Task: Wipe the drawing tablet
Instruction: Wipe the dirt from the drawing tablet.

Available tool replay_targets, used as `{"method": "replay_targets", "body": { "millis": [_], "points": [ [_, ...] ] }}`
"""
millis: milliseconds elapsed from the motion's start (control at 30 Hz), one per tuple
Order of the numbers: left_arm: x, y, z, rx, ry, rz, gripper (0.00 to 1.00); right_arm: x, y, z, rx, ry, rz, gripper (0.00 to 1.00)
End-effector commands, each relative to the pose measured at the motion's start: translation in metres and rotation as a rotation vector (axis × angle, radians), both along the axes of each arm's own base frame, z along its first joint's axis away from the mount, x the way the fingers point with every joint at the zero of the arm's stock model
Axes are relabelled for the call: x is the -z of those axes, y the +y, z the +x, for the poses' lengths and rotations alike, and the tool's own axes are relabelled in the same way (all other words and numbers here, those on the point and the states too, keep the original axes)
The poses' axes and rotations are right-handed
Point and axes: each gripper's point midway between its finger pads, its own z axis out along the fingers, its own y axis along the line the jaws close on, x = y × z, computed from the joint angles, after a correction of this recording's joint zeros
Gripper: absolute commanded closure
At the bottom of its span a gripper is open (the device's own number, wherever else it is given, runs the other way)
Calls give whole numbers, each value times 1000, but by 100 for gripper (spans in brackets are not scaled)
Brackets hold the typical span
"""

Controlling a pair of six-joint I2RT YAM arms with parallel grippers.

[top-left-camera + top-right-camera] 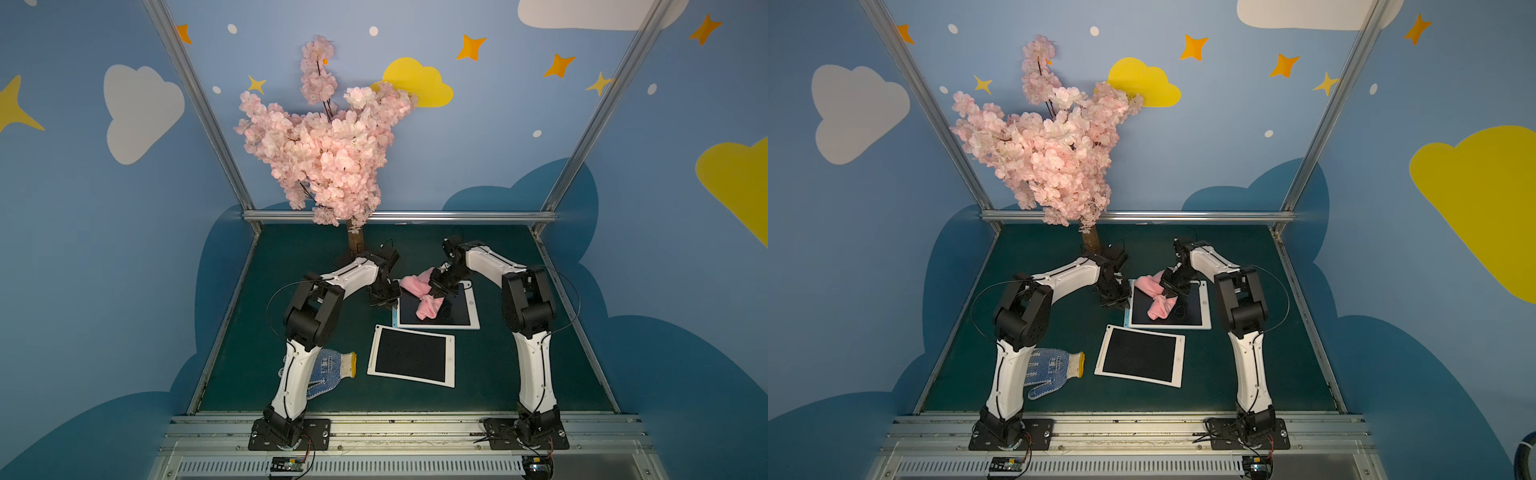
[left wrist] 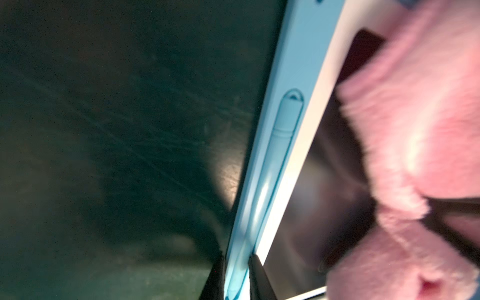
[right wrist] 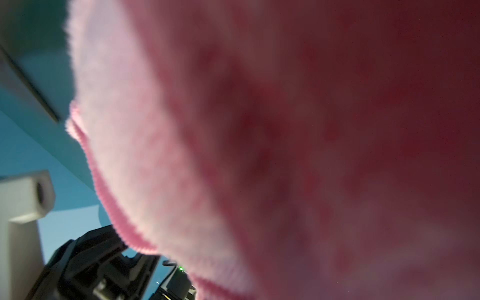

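Blue-dotted glove (image 1: 332, 368) first: it's down by the arm bases, farthest out from the tree (image 1: 328, 158), lying flat on the bench (image 1: 486, 374) and half hidden by the left arm. Not part of this job as far as I can tell.

A bit closer to the tree is the near tablet (image 1: 411, 357). It's flat and touching nothing, and the screen looks blank. I can't say whether it counts as done or was never in play.

Closer again, a little out from the tree's trunk, is the far tablet (image 1: 459, 316), which is the one being worked on. The left tool (image 2: 237, 279) is clamped on its side edge, jaws either side of the blue rail where the stylus (image 2: 283, 135) is parked. My guess is it's just pinning the tablet down.

The right tool (image 1: 435, 293) is clenched on the middle of the pink cloth (image 1: 428, 309), so it bunches up like a bow tie. The cloth drapes over the part of the screen nearer the left tool. That puts the tablet directly under the right tool with the cloth resting on it.

Progress: I'd call it mid-wipe. There's a faint scribbled loop (image 1: 446, 309) on the screen just beside the cloth, on the side away from the left tool. That patch and the rest of that side look left to do.
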Motion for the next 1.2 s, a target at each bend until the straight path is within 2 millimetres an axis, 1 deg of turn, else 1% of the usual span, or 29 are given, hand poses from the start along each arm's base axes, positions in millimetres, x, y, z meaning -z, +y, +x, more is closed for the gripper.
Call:
{"method": "replay_targets", "body": {
  "millis": [0,67,133,200,333,433,467,533,600,633,733,800,967,1033,1100,1133,1167],
  "points": [
    [30,16,-9,-14,50,74,81,2,-32,-4,30,11,-79,100],
    [30,16,-9,-15,51,73,81,1,-24,-2,23,5,-75,100],
    [30,16,-8,-16,50,72,81,-1,-7,2,7,1,-66,100],
    [30,16,-8,-17,51,71,81,-3,20,4,-23,-6,-51,100],
    [30,16,-9,-14,54,70,81,-6,82,8,-81,-12,2,100],
    [30,17,-8,-17,53,71,81,-3,114,11,-102,-3,35,100],
    [30,17,-9,-17,54,71,81,-3,120,12,-108,-4,34,100],
    [30,17,-9,-16,53,70,81,0,123,16,-101,1,30,100],
    [28,17,-8,-19,51,68,81,4,112,20,-70,20,23,100],
    [28,17,-8,-18,51,68,81,3,103,23,-61,18,14,100],
    [29,18,-8,-18,51,68,81,2,67,29,-25,19,-16,100],
    [30,19,-9,-17,52,69,81,0,38,33,4,15,-32,100],
    [31,20,-9,-21,57,69,81,1,-29,35,88,33,-66,100],
    [31,21,-7,-23,54,69,81,3,-50,33,119,37,-76,100],
    [31,21,-7,-24,54,69,81,4,-65,32,137,38,-90,100],
    [31,21,-7,-23,54,69,81,4,-70,31,137,33,-101,100],
    [31,21,-7,-26,55,70,81,3,-70,30,129,29,-111,100]
  ]
}}
